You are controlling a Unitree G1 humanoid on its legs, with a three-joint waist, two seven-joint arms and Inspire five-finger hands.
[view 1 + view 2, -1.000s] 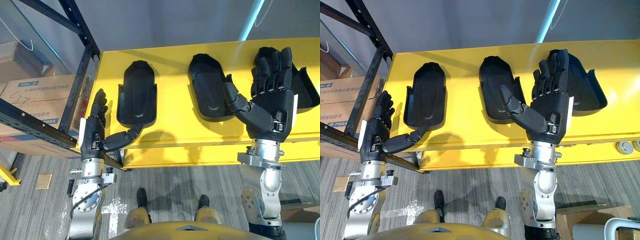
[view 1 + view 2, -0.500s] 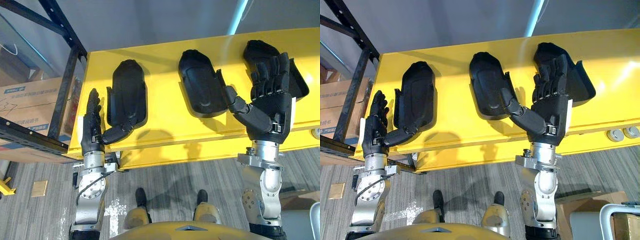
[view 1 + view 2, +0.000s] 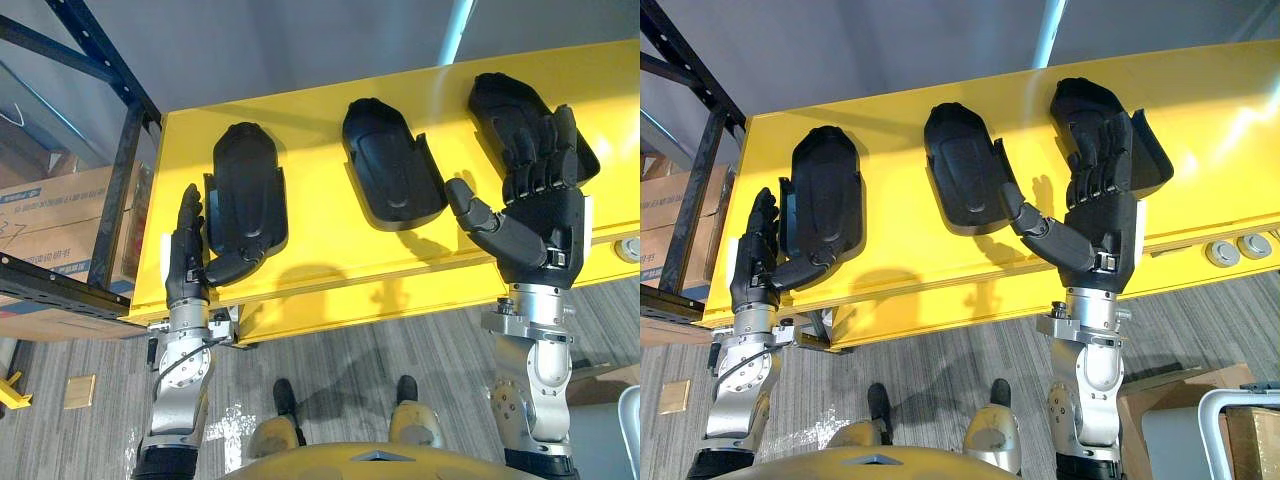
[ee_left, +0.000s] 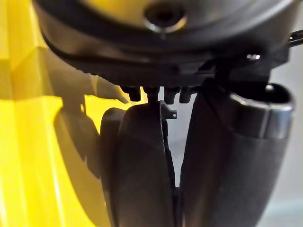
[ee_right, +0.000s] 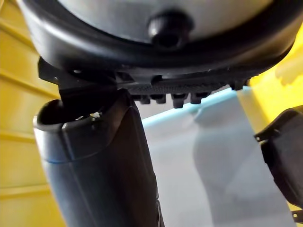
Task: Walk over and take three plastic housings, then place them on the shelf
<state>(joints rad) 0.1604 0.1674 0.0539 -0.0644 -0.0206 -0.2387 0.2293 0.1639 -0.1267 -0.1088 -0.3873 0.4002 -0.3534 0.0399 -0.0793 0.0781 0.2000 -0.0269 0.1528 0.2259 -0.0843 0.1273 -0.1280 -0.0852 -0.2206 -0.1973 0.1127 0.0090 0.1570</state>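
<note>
Our left hand (image 3: pixel 186 262) has slid up beside the left housing (image 3: pixel 247 180), fingers straight, thumb by its near end. Our right hand (image 3: pixel 535 225) hangs spread wide over the right housing (image 3: pixel 500 100). All three housings lie on the desk (image 3: pixel 330 250), so we have picked up nothing yet.

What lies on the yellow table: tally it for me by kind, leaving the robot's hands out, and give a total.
Black plastic housings: 3
Round grey discs: 2
Total: 5
</note>
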